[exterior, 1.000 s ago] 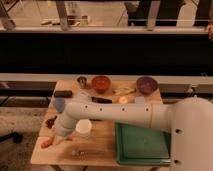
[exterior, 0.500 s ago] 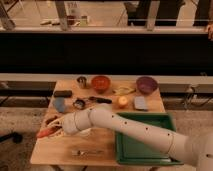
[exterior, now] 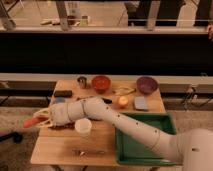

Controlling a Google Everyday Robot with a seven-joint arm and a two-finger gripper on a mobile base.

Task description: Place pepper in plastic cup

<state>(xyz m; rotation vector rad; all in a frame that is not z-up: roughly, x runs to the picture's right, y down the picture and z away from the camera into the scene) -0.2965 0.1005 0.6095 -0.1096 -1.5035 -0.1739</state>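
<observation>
The pepper (exterior: 31, 122) is a slim red-orange piece sticking out to the left from my gripper (exterior: 42, 120). The gripper is shut on it and holds it just past the left edge of the wooden table (exterior: 60, 147). The plastic cup (exterior: 83, 127) is a white, upright, open cup on the table to the right of the gripper, just in front of my forearm. My white arm reaches in from the lower right, across the table.
A green tray (exterior: 145, 142) fills the front right. A metal cup (exterior: 82, 81), red bowl (exterior: 101, 83) and purple bowl (exterior: 147, 84) stand along the back. A black object (exterior: 62, 93), an orange fruit (exterior: 122, 102), a blue sponge (exterior: 141, 103) and a fork (exterior: 90, 152) lie around.
The gripper has risen from the table's front left and moved left and back, carrying the pepper. The cup has not moved.
</observation>
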